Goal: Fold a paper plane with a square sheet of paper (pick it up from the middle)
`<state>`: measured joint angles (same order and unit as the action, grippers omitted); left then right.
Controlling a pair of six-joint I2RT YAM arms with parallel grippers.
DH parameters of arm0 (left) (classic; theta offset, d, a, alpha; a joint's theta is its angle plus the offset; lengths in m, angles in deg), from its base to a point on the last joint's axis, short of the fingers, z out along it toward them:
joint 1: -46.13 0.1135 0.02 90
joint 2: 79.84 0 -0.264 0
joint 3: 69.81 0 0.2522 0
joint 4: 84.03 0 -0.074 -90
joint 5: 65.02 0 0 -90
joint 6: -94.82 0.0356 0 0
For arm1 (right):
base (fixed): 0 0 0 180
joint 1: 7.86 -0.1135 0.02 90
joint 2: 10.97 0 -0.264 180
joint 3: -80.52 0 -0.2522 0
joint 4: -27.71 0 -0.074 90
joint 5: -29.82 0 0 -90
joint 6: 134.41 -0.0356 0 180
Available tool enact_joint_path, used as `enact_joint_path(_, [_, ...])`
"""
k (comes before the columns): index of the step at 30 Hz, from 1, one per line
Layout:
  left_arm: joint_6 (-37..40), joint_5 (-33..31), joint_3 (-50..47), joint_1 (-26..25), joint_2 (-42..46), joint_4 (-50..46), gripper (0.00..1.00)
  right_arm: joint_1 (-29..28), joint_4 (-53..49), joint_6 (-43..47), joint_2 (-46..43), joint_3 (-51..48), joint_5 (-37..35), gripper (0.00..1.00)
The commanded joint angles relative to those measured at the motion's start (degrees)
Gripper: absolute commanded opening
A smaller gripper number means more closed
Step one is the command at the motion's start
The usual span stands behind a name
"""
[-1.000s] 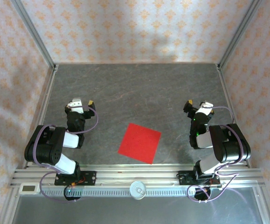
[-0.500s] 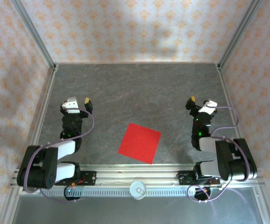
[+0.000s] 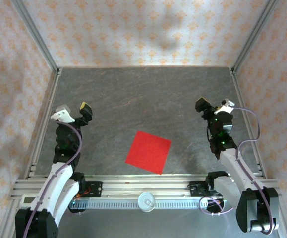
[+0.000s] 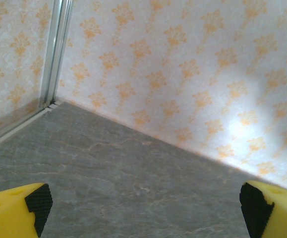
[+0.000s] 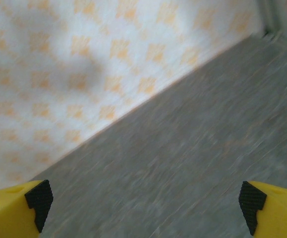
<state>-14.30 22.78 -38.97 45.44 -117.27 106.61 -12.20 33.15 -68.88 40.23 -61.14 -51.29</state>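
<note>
The square sheet of paper [image 3: 148, 151] lies flat and unfolded on the grey table, near the front edge between the two arm bases, turned slightly. My left gripper [image 3: 75, 110] is raised over the left side of the table, well left of the sheet, open with nothing between its yellow fingertips [image 4: 14, 210]. My right gripper [image 3: 213, 105] is raised over the right side, well right of the sheet, also open and empty, its yellow fingertips [image 5: 17, 206] wide apart. No paper plane is in view.
Patterned walls [image 3: 143, 29] close in the table on the back and both sides, with metal posts [image 3: 36, 39] at the back corners. An aluminium rail [image 3: 143, 191] runs along the front edge. Bare grey tabletop [image 3: 143, 99] stretches behind the sheet.
Both arms have unfolded from their tucked poses and lifted. The left gripper has swung out to the left, the right gripper slightly up and outward. The red sheet has not moved.
</note>
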Motion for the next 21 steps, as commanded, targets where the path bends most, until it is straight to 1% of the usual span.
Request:
enact_joint_path(1, [-7.88, 4.97, 3.01, 0.23, 2.85, -12.03, 0.99, 0.12, -8.62, -8.52, 0.69, 2.52, 14.46, 0.94])
enact_joint_path(3, [-9.91, 8.06, 4.9, 0.17, 3.24, -16.35, 0.99, -0.35, -9.15, -11.1, 1.98, 2.59, 20.64, 0.91])
enact_joint_path(5, [-11.38, 8.92, 6.7, 0.19, 2.9, -20.39, 0.99, -2.79, -10.48, -14.04, 3.11, 2.4, 22.09, 0.88])
enact_joint_path(6, [-13.62, 9.06, 7.27, 0.17, 2.59, -22.09, 0.99, -4.77, -11.61, -14.84, 3.69, 2.53, 21.76, 0.86])
enact_joint_path(9, [-14.55, 10.33, 9.19, 0.17, 1.31, -26.15, 0.99, -12.07, -15.39, -15.77, 5.06, 3.2, 19.22, 0.84])
enact_joint_path(12, [-15.22, 11.36, 11.22, 0.2, -0.15, -30.25, 0.99, -19.22, -16.38, -18.32, 6.17, 2.68, 16.22, 0.81])
enact_joint_path(13, [-15.42, 11.79, 11.68, 0.17, -0.51, -31.19, 0.99, -21.05, -16.71, -18.93, 6.68, 2.54, 16.17, 0.8])
enact_joint_path(15, [-15.87, 13.63, 11.99, 0.2, -1.23, -32.35, 0.99, -24.84, -16.76, -20.92, 8.02, 2.02, 16.21, 0.76])
enact_joint_path(17, [-16.28, 15.73, 11.66, 0.21, -1.29, -33.01, 0.99, -28.74, -15.73, -21.94, 9.28, 1.7, 16.76, 0.74])
enact_joint_path(19, [-18.43, 14.07, 11.7, 0.26, -0.99, -36.3, 0.99, -32.34, -16.06, -22.11, 10.91, 2.19, 16.24, 0.74])
enact_joint_path(20, [-17.38, 14.68, 11.28, 0.25, -0.52, -36.15, 0.99, -33.75, -16.3, -22.09, 11.83, 2.36, 15.94, 0.74])
enact_joint_path(21, [-16.01, 16.62, 10.69, 0.32, -0.01, -35.29, 0.99, -34.96, -16.17, -22.19, 12.75, 2.24, 15.65, 0.74])
